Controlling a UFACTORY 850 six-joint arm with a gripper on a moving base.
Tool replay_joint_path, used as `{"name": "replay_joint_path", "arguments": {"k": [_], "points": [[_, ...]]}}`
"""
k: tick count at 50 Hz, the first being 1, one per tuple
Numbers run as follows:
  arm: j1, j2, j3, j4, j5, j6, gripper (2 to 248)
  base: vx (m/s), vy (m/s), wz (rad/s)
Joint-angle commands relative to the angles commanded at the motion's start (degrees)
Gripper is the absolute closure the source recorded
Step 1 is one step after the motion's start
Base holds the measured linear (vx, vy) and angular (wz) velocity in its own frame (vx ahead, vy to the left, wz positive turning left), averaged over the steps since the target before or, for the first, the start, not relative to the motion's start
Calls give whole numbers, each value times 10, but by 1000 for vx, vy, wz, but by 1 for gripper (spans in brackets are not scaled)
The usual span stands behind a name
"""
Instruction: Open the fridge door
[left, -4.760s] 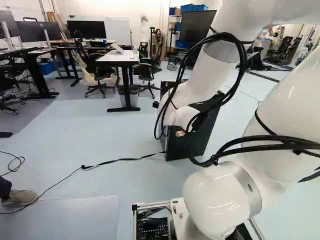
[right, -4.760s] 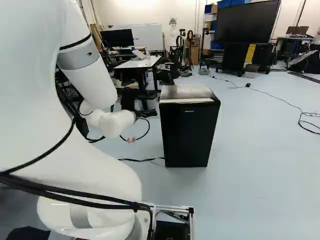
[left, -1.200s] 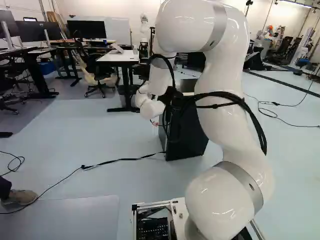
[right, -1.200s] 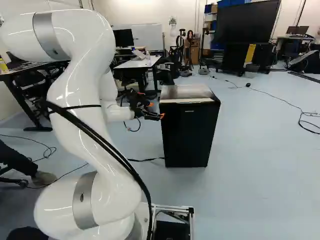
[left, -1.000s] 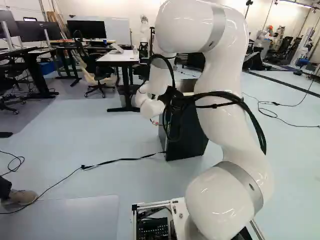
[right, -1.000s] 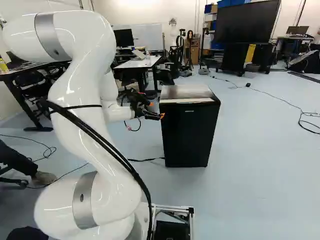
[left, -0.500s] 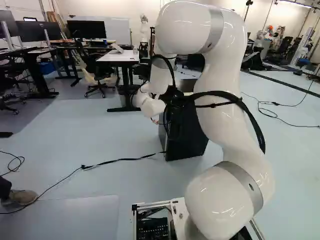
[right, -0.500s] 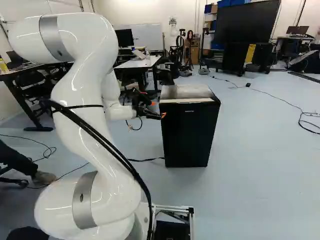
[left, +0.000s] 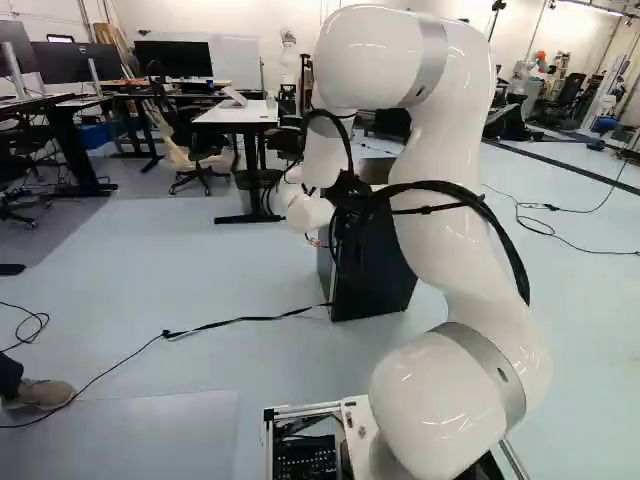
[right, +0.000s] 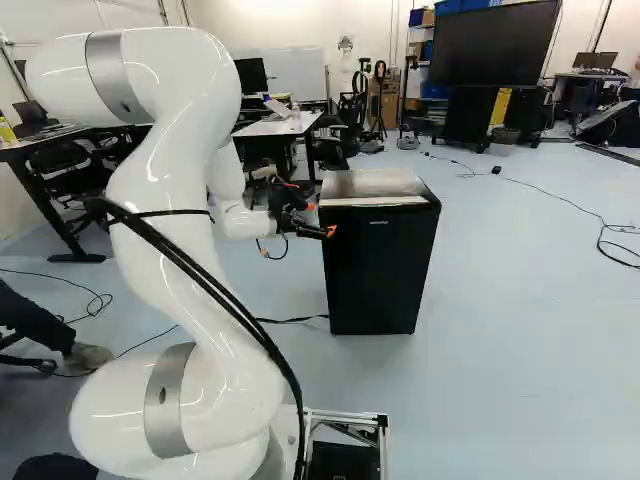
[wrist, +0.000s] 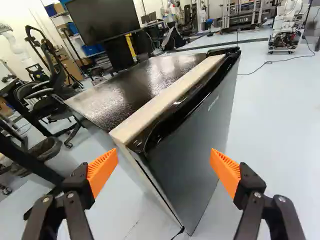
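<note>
A: Finger state?
B: Spread wide. We had one orange pad out over the front of the door, the other past its side edge, nothing pinched. Front corner sat ahead of the gripper, between the pads. We saw no contact.
A: What changed?
B: The arm had swung in from its folded pose, and over the last second we crept a bit nearer the fridge. Base hadn't moved, nor had the fridge: upright on the floor, ahead of the base, door shut.
A: Meaning?
B: We judged it late approach, opening not begun. We needed to bring the pads onto the free edge, then pull. Bad angle and we'd have shoved the fridge or slid off.
A: Which edge was free?
B: Likely the near one. Wrist view gave us what looked like a hinge cover at the far top corner, plus the side seam close by. Neither read clearly in the base views.
A: And those?
B: Right base view gave us the whole door front. In the left one the arm hid part of the fridge, but we got the cable running to its foot.
</note>
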Motion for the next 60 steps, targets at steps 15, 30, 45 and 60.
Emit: {"name": "replay_joint_path", "arguments": {"k": [15, 30, 45, 60], "points": [[-11, 1, 2, 12, 0, 0, 3, 0, 0, 0], [-21, 24, 36, 25, 0, 0, 3, -1, 5, -6], [-30, 52, 79, 72, -8, 0, 3, -1, -3, 1], [-39, 78, 120, 155, -27, 0, 3, 0, 0, 0]]}}
